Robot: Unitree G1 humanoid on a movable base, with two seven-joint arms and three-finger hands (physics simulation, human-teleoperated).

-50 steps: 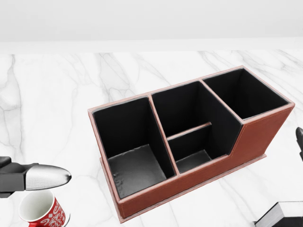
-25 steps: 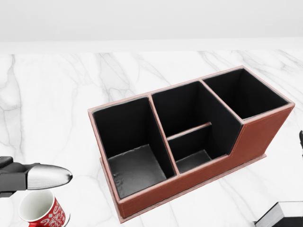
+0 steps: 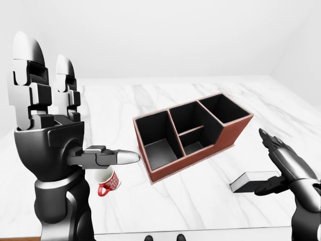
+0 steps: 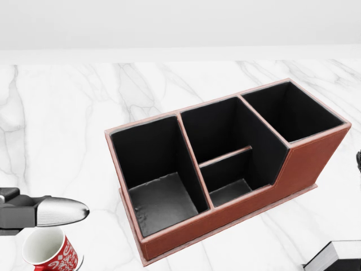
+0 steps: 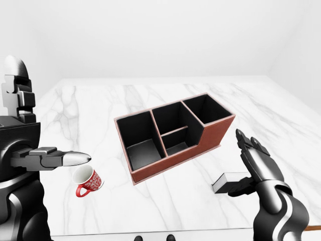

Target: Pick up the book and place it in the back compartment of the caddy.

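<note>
Brown leather caddy (image 4: 225, 169) stands in the middle of the marble bench (image 3: 200, 201), with empty compartments. The book (image 5: 231, 181) lies flat at near right, the right hand (image 5: 252, 170) spread wide just beside it. The left hand (image 3: 47, 125) is raised and open above the red mug (image 5: 88, 182).

Caddy (image 4: 304, 158): reddish-brown, black lining; mug (image 5: 88, 182): red, white pattern; book (image 3: 253, 181): black, white pages; table (image 3: 200, 196): white grey-veined marble
</note>
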